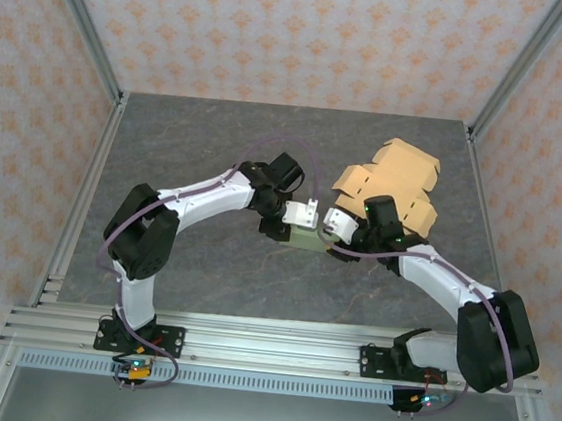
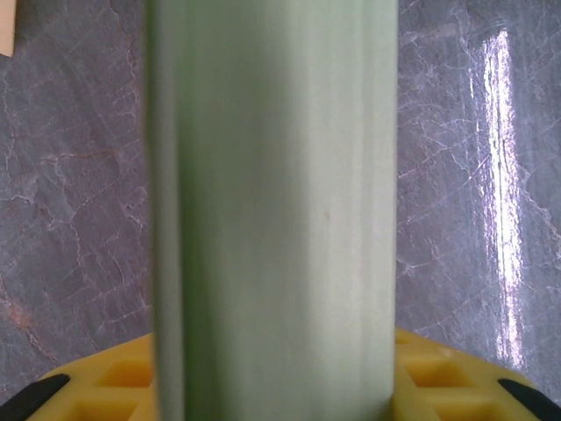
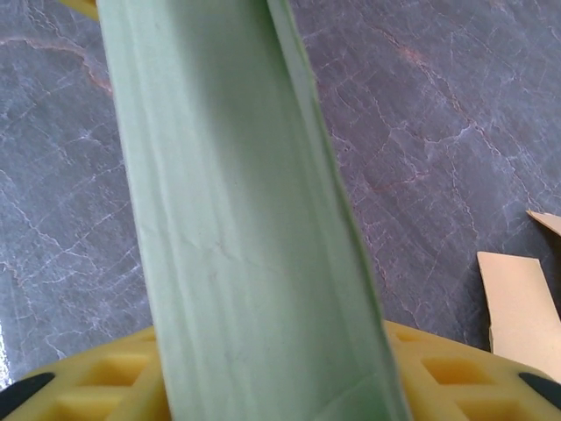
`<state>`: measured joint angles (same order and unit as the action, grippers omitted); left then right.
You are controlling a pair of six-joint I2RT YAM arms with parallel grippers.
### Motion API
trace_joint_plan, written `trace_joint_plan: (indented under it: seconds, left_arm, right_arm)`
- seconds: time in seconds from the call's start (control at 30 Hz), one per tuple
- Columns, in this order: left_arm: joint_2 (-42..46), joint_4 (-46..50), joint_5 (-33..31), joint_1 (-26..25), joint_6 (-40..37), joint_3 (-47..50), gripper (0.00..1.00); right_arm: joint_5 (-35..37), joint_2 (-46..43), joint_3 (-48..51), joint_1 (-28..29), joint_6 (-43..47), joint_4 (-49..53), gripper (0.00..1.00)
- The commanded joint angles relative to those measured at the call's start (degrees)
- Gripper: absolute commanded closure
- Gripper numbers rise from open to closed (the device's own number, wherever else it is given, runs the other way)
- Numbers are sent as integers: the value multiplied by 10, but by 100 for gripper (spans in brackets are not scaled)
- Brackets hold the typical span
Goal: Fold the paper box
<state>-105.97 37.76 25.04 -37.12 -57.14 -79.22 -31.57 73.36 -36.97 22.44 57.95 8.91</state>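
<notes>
Pale green paper box (image 2: 272,210), tan cardboard blanks (image 1: 395,182), grey veined table (image 1: 198,141), peach floral walls (image 1: 280,29)

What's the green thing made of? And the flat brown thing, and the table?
The green box looks like thin, matte card or stiff paper: it has faint creases and a thin cut edge. The tan sheet looks like matte cardboard, cut into tabs and notches. The table looks like grey veined stone, or maybe a stone-print laminate; it is glossy, since light glares off it.
</notes>
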Motion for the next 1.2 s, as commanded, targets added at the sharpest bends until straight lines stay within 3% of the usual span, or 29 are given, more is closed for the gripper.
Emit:
trace_joint_plan:
  seconds: [0.0,0.17,0.3,0.4,0.63,0.77,0.93,1.03,1.17]
  left_arm:
    - [21,-6,-8,-3,-10,21,58]
    - [41,-37,-1,3,19,31,55]
    - [106,-115,9,15,78,90,52]
    - [174,-196,0,24,146,155,50]
    - [305,-260,-44,31,340,221,48]
    - [365,-348,-53,31,396,297,44]
    - [374,-394,-100,35,424,327,42]
    - [353,-416,-112,36,481,318,36]
    - [310,-428,-145,36,560,293,38]
  right_arm:
    - [-27,8,-10,-3,0,-19,53]
    - [-32,25,-11,-3,-10,-23,59]
    - [-36,18,-3,-3,-38,-41,60]
    - [-28,13,-3,-2,-62,-53,62]
    - [-22,38,-22,-3,-112,-49,61]
    - [-28,33,-24,-3,-129,-55,61]
    - [-15,28,-24,-3,-138,-45,61]
    - [-19,36,-38,-2,-135,-14,60]
    - [-9,50,-56,-1,-139,14,60]
